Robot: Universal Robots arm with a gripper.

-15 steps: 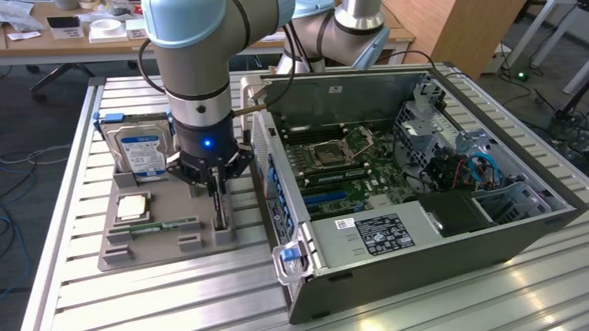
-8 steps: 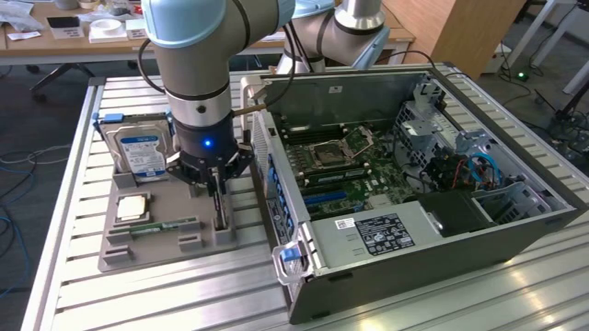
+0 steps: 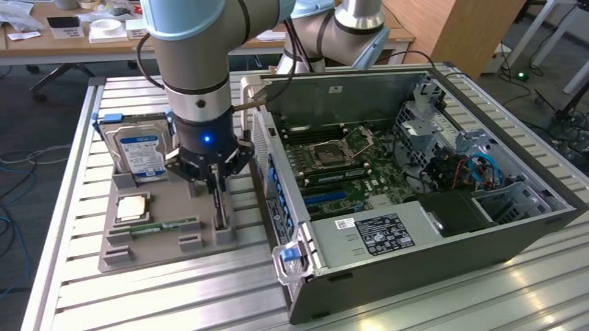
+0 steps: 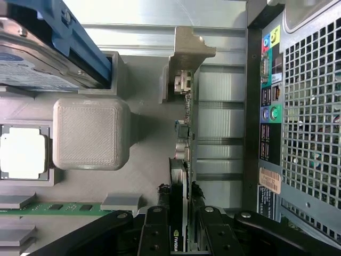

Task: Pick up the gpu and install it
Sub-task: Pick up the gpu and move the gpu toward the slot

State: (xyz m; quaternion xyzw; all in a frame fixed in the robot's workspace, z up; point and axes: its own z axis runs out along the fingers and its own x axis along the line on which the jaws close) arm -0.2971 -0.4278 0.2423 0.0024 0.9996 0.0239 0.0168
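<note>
So far, the hand [image 3: 216, 185] is closed on the gpu [image 4: 182, 152], unlifted in its tray [image 3: 156, 256]; fitting into the case [image 3: 460, 258] remains.

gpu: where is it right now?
Exterior view's left: the gpu stands on edge in the gray tray, on the side nearest the open PC case, directly under the gripper, RAM stick beside it.
</note>
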